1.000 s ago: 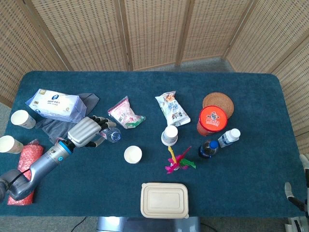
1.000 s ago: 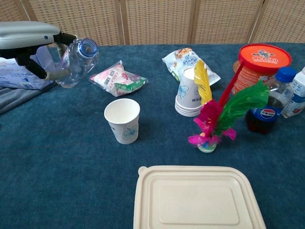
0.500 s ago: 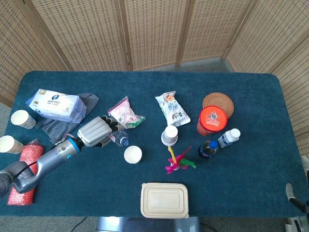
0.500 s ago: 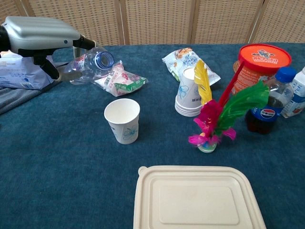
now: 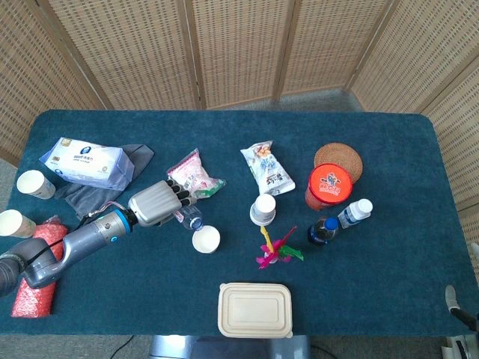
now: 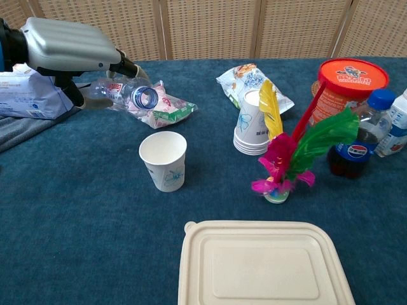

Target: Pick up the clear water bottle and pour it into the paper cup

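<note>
My left hand [image 5: 154, 205] [image 6: 67, 46] grips the clear water bottle [image 6: 124, 94] [image 5: 189, 218], which is uncapped and tipped almost flat. Its blue-ringed mouth points right and down, above and to the left of the white paper cup [image 6: 163, 159] [image 5: 206, 238]. The cup stands upright on the blue table, and no water stream shows. My right hand shows partly at the right edge of the head view.
A pink snack bag [image 5: 194, 176] lies just behind the bottle. A tissue pack [image 5: 86, 161] on a grey cloth sits far left. A cup stack [image 6: 251, 124], feather shuttlecock [image 6: 283, 159], cola bottle [image 6: 359, 143], red-lidded tub [image 6: 346, 82] and lidded food box [image 6: 264, 264] stand right and front.
The left hand moved right toward the paper cup and tipped the bottle from mouth-up to nearly horizontal, its mouth now close above the cup's left side.
</note>
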Tool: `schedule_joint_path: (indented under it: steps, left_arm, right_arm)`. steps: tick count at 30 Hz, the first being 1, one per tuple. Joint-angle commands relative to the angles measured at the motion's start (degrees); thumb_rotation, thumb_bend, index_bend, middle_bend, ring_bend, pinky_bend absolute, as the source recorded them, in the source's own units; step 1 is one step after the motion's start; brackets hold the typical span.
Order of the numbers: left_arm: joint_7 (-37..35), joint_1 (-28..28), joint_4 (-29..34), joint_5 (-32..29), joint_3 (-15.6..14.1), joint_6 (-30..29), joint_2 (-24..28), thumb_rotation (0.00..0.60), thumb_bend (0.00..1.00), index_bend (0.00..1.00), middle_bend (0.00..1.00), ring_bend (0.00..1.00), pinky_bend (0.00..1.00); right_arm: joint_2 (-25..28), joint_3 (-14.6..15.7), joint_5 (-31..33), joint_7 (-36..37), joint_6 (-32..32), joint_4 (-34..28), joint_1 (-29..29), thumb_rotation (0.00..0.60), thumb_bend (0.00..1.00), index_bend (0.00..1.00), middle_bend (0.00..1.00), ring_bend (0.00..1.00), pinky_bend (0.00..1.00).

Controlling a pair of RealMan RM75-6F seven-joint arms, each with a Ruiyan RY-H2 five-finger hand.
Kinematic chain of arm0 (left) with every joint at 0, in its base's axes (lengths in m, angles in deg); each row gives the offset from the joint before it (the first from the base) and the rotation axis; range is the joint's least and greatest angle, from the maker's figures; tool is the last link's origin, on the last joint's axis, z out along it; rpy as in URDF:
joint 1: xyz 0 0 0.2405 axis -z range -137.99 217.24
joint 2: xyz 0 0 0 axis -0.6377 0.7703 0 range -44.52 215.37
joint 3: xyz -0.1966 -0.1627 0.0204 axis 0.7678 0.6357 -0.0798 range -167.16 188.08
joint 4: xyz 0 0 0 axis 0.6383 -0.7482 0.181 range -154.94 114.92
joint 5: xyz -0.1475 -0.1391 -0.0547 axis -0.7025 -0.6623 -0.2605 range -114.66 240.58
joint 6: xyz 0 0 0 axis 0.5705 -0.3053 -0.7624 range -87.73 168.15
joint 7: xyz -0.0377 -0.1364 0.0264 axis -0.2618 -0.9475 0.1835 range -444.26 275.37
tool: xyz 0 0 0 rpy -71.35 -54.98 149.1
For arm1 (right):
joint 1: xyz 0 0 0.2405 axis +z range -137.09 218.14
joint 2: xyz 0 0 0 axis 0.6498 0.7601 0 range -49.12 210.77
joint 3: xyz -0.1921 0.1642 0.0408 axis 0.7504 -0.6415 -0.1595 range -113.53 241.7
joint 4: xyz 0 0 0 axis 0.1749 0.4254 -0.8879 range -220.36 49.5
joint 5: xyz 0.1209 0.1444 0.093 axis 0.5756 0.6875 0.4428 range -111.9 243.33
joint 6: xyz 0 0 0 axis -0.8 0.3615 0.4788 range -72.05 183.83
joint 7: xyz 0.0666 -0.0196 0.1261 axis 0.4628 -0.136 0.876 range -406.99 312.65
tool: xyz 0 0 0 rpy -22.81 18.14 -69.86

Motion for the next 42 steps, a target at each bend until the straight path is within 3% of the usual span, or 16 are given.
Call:
schedule_joint_path:
  steps: [1,42]
  left_arm:
    - [1.54,1.11,0.31,0.14,0.11,0.99,0.54,0.600,0.59,0.24,0.30,0.33,0.44]
    - [16.12,11.77,3.02,2.84,-1.60,11.98,3.09,0.600,0.61,0.25,0.30,0.33,0.42]
  right_arm:
    - [-0.11,0.00,-0.09,0.26,0.00,0.19,-0.01,0.600,0.45,0.00,0.02,0.00,0.00]
    - [-2.01,-0.39,1.03,4.76,0.47,3.50,-0.75,0.600,0.45,0.00,0.02,0.00,0.00]
